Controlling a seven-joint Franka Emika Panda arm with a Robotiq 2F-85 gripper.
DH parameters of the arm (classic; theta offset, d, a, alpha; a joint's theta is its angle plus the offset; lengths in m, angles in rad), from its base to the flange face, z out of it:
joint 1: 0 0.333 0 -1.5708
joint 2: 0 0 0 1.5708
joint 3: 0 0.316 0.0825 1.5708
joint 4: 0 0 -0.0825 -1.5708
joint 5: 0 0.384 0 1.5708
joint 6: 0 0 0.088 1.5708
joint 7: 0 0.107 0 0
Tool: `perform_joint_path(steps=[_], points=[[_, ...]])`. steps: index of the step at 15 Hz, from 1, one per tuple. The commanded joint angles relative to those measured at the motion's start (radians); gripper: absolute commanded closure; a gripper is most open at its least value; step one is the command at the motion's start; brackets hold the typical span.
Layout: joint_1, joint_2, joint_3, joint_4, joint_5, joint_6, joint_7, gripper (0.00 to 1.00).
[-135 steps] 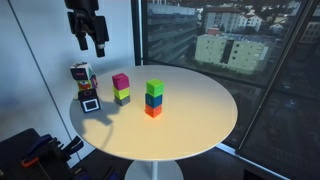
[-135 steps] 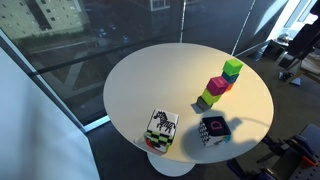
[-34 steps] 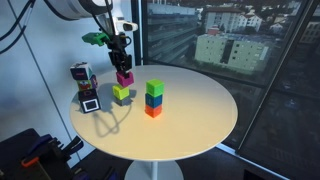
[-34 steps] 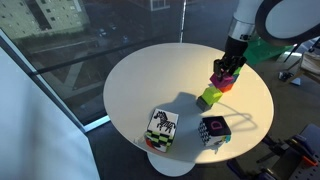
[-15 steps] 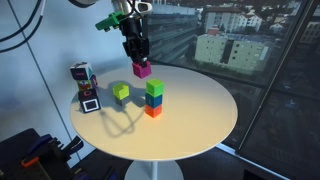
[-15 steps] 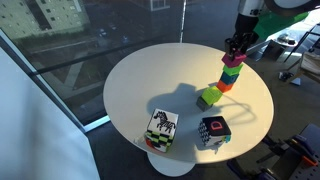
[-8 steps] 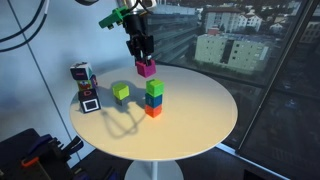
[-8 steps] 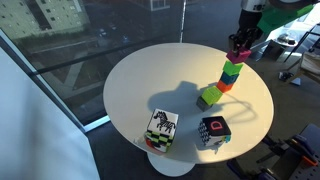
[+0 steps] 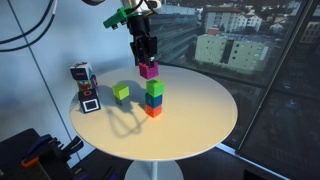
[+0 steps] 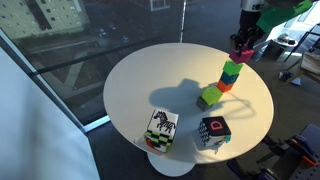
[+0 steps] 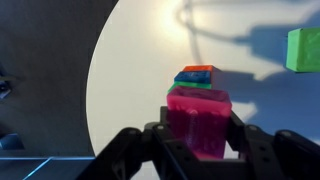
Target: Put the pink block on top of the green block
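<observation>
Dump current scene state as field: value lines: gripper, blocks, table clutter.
gripper: gripper shut on the pink block
pink block: held directly over the green block; contact cannot be told
stack: green block on blue block on orange block
lime cube: lime cube on a gray block, beside the stack
other: zebra-patterned cube and dark patterned cube near the table edge
task state: pink block not yet released
</observation>
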Motion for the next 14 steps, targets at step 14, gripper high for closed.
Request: perform_joint_path(steps=[14], points=[[0.005, 0.140, -0.019, 0.170, -0.008, -0.119, -0.004, 0.72]])
